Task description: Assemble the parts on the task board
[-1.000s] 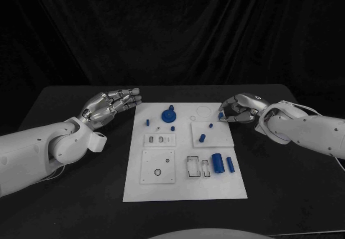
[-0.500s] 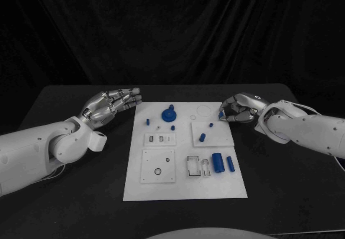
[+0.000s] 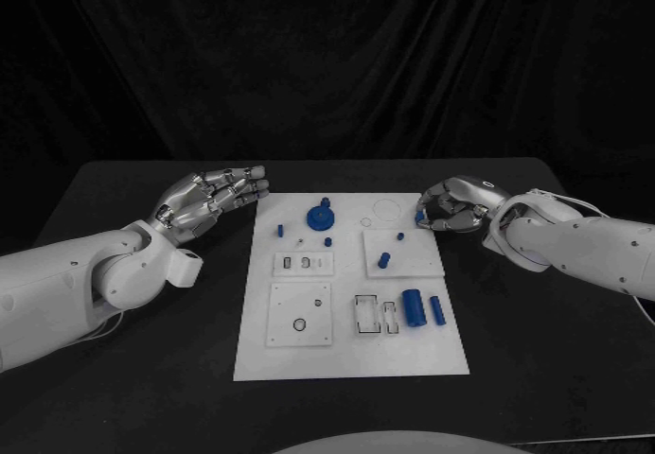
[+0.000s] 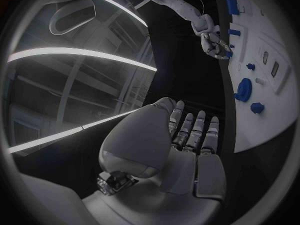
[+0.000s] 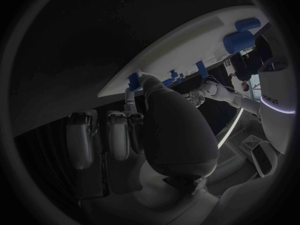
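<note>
On the black surface [image 3: 164, 378], the right hand [image 3: 451, 203] is pinching a small blue part [image 3: 420, 218] at the task board's [image 3: 348, 364] two o'clock edge, holding it still, while the left hand [image 3: 204, 200] is hovering at ten o'clock, fingers [image 3: 246, 182] spread.

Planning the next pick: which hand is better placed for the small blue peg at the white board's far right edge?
Right. The right silver hand sits at that edge, fingers by the small blue peg. The left silver hand hovers off the white task board's opposite side.

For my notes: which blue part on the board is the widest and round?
The blue gear-like disc at the task board's far end; the other blue parts are slim pegs or cylinders.
</note>
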Tool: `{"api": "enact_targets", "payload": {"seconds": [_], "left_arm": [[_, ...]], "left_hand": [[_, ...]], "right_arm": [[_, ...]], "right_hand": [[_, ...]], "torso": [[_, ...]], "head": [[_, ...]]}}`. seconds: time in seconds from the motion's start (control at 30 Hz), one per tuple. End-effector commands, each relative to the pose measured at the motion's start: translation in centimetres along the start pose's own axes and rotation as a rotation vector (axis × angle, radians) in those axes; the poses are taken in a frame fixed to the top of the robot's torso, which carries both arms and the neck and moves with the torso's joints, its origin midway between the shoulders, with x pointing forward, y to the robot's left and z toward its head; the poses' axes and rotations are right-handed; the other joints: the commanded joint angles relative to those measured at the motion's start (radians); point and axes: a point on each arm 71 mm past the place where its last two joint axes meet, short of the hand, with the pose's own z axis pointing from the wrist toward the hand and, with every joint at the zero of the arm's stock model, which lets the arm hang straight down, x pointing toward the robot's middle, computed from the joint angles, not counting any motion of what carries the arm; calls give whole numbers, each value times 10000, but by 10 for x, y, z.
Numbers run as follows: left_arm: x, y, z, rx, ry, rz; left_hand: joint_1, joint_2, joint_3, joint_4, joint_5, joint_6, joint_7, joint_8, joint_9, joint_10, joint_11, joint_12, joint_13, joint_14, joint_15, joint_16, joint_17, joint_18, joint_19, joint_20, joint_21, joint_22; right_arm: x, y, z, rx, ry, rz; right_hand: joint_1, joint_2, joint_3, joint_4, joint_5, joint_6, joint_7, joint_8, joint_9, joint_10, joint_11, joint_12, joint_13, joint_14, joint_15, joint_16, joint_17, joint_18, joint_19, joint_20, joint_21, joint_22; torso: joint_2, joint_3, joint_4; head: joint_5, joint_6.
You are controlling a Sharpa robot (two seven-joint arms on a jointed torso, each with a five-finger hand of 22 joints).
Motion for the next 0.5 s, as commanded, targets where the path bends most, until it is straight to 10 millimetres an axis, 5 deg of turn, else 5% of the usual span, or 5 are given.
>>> {"api": "enact_targets", "payload": {"seconds": [0.03, 0.5], "left_arm": [[2, 0, 0, 96, 101, -131], [1, 0, -1, 82, 67, -115]], "left_hand": [[-21, -105, 57, -22, 26, -54, 2, 39, -7, -84, -4, 17, -10, -89, 13, -60, -17, -121, -61, -23, -40, -17], [-27, -116, 79, -27, 18, -72, 7, 37, -9, -105, -4, 3, -13, -110, 12, -74, -19, -120, -70, -23, -48, -18]], "right_arm": [[2, -2, 0, 219, 120, 40], [-3, 1, -3, 95, -545, -110]], "right_hand": [[103, 19, 74, -2, 56, -33, 9, 48, 19, 1022, 59, 26, 2628, 1050, 54, 26, 2635, -78, 1043, 29, 27, 2629], [218, 142, 174, -46, 97, 166, 35, 325, 140, 1022, 85, 26, 2628, 1050, 72, 26, 2635, -78, 1043, 41, 27, 2629]], "torso": [[0, 2, -4], [0, 6, -5]], "head": [[3, -6], [50, -56]]}}
